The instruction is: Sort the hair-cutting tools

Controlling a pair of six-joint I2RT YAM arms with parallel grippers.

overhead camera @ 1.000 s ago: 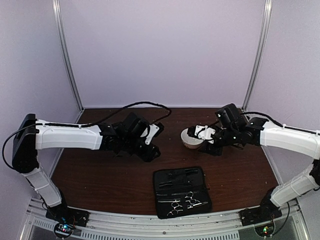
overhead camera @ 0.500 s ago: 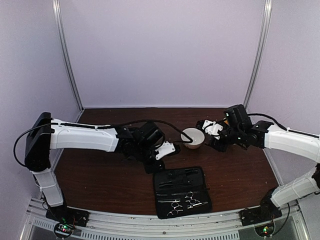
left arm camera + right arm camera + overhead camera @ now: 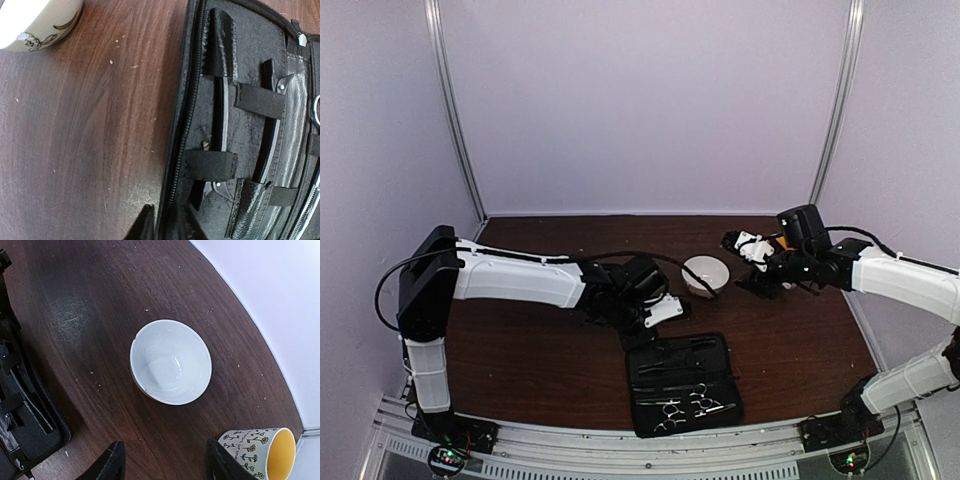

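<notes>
Fingers (image 3: 146,224) of the left gripper (image 3: 164,227): drawn close, only a narrow gap between the tips. The zippered edge of the case (image 3: 250,150) runs into that gap; whether the tips grip it cannot be told. The gripper sits at the case's far-left corner.

Fingers (image 3: 116,462) of the right gripper (image 3: 167,462): spread wide, nothing between them, above bare table (image 3: 75,305) just beside the bowl (image 3: 170,362).

Scissors (image 3: 686,404): two pairs, silver, ringed handles, lying side by side in the near half of the open case. The left wrist view catches only a ring and blade tips at its right edge.

Slim black pieces, two: one (image 3: 221,115) and the other (image 3: 269,150), each lying lengthwise under elastic straps in the far half of the case.

Case: black, flat, opened, at the near middle of the table.

Bowl: white, upright, nothing in it, beyond the case and apart from it.

Mug (image 3: 260,450): flower-patterned outside, yellow inside, near the bowl, next to the right gripper.
</notes>
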